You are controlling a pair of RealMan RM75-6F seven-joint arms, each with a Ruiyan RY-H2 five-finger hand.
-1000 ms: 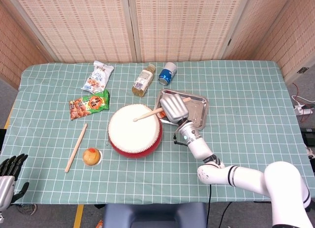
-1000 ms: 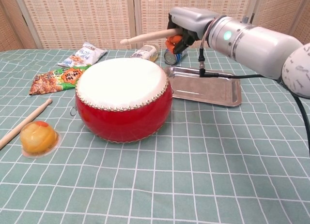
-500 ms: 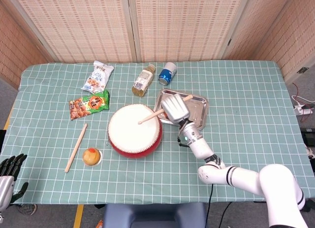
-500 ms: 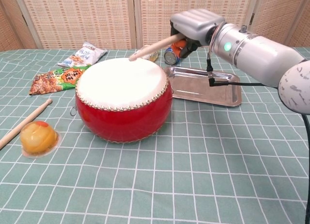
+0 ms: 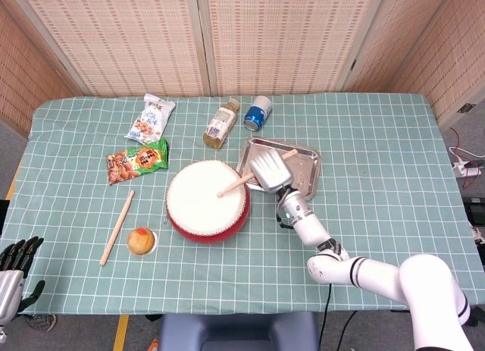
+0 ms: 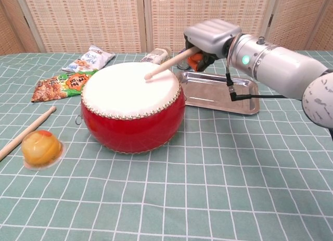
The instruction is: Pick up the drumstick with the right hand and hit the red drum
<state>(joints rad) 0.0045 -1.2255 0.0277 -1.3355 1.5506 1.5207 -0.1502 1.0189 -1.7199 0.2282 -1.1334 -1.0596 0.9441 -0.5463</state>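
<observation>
The table holds two drumsticks, two snack bags, one red drum, one bottle, one can, one tray and one jelly cup.

Print shows on the snack bags, the bottle and the can, but none is legible.

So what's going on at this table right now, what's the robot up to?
The robot's right hand grips a drumstick and angles it down over the red drum, with the tip at or just above the white drumhead. A second stick lies untouched on the cloth left of the drum. The left hand sits idle at the table's near left corner, fingers apart, holding nothing.
</observation>
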